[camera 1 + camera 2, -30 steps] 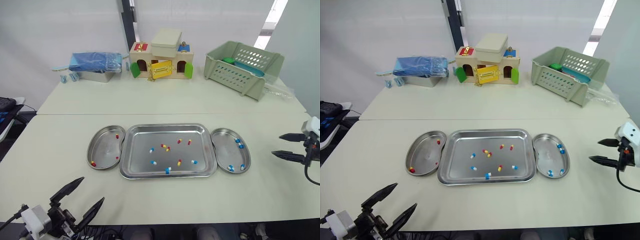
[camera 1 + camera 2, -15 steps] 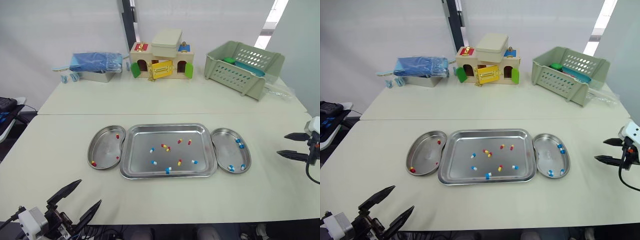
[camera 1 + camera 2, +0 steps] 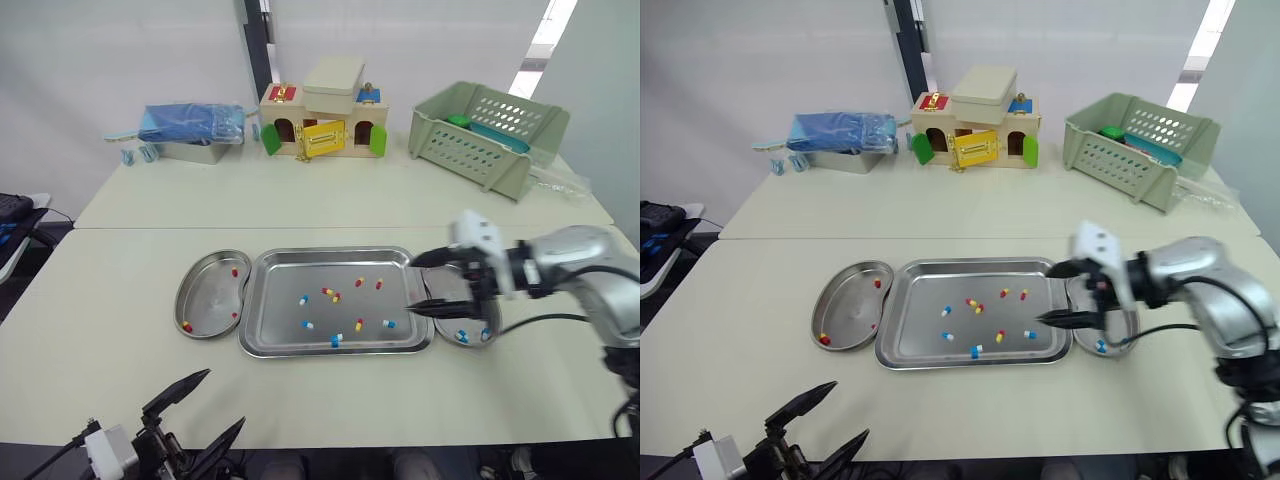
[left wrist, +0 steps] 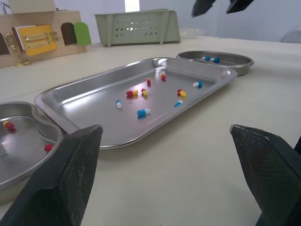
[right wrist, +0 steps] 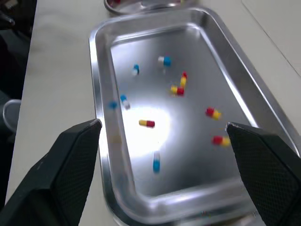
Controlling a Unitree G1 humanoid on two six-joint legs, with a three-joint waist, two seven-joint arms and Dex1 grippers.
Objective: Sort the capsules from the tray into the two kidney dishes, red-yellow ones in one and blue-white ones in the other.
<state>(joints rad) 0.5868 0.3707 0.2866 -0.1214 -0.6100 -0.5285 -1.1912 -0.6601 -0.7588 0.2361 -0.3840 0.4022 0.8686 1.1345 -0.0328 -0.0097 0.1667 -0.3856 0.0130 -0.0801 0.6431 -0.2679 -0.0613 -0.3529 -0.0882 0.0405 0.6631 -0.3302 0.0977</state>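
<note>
Table (image 3: 120, 300), cream. Front centre: steel tray (image 3: 300, 275), left kidney dish (image 3: 205, 290) and right kidney dish (image 4: 237, 66) just beside it. Far edge: blue-wrapped box (image 3: 190, 125), wooden toy house (image 3: 320, 120), green basket (image 3: 485, 130).

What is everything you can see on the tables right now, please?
tray: one, steel, middle of near table
red-yellow capsules: five in tray, a few in left dish
blue-white capsules: four in tray, some in right dish
left dish: one, steel, beside tray
right dish: one, steel, beside tray
toy house: one, wooden, far table
basket: one, green, far right
bundle: one, blue, far left
right gripper: black, open, over tray's right end
left gripper: black, open, near table edge
</note>
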